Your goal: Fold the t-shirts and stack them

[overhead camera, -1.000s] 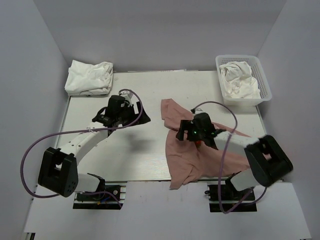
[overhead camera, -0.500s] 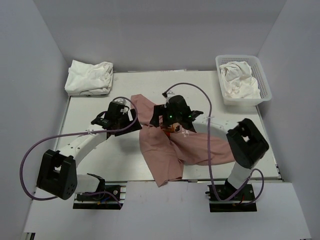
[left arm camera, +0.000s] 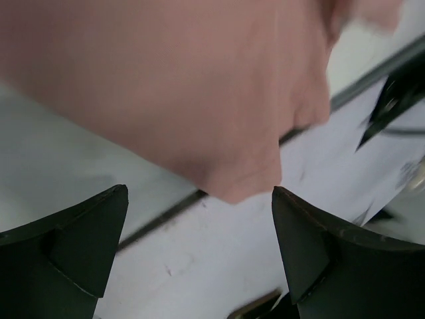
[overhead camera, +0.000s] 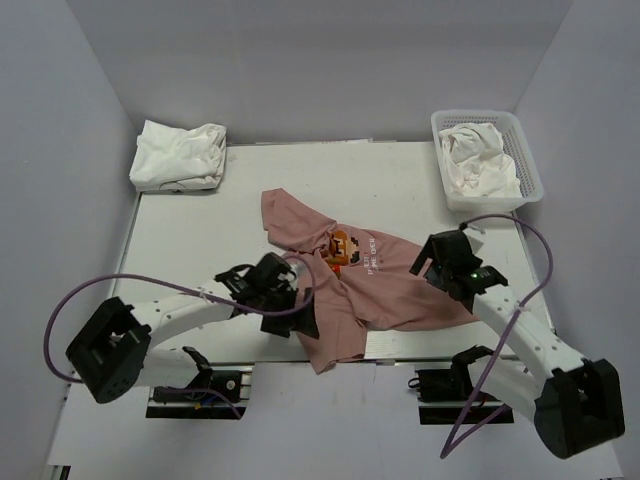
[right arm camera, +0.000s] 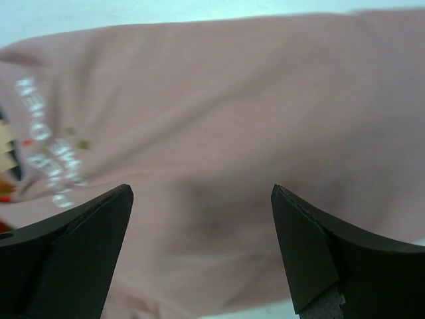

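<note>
The dusty-pink t-shirt [overhead camera: 385, 290] lies spread on the table, print and white lettering [overhead camera: 345, 247] facing up, its lower corner hanging over the near table edge. My left gripper [overhead camera: 300, 320] is open and empty, low over that near corner; the left wrist view shows the pink corner [left arm camera: 232, 139] between and beyond the jaws [left arm camera: 199, 232]. My right gripper [overhead camera: 432, 263] is open and empty above the shirt's right part; the right wrist view shows pink cloth [right arm camera: 219, 133] under the jaws [right arm camera: 199, 226]. One white t-shirt [overhead camera: 180, 155] lies folded at the back left. Another [overhead camera: 478, 160] fills the basket.
A white mesh basket [overhead camera: 530, 170] stands at the back right corner. The table's near edge [left arm camera: 159, 216] runs just beside my left gripper. Grey walls close in the table on three sides.
My right gripper dragged the pink shirt leftward, let it go and moved back to the right. My left arm swung down to the shirt's near corner. The shirt still lies creased, print up.
</note>
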Controlling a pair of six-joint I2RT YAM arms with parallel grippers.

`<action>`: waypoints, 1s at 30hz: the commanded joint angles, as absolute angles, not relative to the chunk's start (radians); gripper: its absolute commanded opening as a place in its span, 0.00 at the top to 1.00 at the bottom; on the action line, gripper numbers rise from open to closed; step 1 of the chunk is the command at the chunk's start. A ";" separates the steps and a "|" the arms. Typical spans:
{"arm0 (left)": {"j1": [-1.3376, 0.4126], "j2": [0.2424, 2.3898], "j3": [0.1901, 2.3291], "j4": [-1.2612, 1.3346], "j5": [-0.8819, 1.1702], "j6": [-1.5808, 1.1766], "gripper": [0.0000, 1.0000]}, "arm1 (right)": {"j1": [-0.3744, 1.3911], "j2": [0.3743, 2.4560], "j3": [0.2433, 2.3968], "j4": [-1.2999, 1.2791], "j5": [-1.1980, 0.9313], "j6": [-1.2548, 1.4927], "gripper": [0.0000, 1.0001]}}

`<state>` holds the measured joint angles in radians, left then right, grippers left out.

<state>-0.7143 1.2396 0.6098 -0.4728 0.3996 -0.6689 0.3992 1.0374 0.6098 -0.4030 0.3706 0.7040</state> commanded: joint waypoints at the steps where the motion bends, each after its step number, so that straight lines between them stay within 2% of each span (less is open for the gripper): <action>1: -0.871 1.305 0.638 -0.454 0.364 -0.710 0.01 | 0.355 0.915 0.581 -0.551 0.465 0.753 0.10; 6: -0.985 1.429 0.716 -0.515 0.259 -0.719 0.01 | 0.293 0.824 0.538 -0.606 0.472 0.738 0.10; 9: -1.026 1.486 0.776 -0.616 0.070 -0.759 0.04 | 0.272 0.808 0.541 -0.635 0.489 0.733 0.10; 12: -1.080 1.594 0.834 -0.672 -0.020 -0.797 0.06 | 0.253 0.786 0.525 -0.634 0.479 0.741 0.10; 17: -1.091 1.716 0.861 -0.672 -0.086 -0.841 0.21 | 0.226 0.772 0.515 -0.637 0.474 0.747 0.10; 18: -1.100 1.733 0.874 -0.672 -0.110 -0.841 0.36 | 0.218 0.773 0.508 -0.638 0.474 0.753 0.10; 20: -1.100 1.781 0.903 -0.686 -0.139 -0.861 0.54 | 0.213 0.778 0.503 -0.627 0.471 0.753 0.10; 22: -1.100 1.827 0.925 -0.707 -0.178 -0.870 0.81 | 0.200 0.784 0.503 -0.629 0.465 0.759 0.10; 23: -1.100 1.842 0.958 -0.727 -0.204 -0.891 1.00 | 0.201 0.793 0.502 -0.620 0.466 0.755 0.10; 27: -1.088 1.850 1.019 -0.900 -0.384 -0.977 1.00 | 0.181 0.813 0.495 -0.617 0.460 0.755 0.10; 30: -1.072 1.726 1.028 -0.937 -0.492 -1.020 1.00 | 0.167 0.825 0.485 -0.632 0.456 0.764 0.10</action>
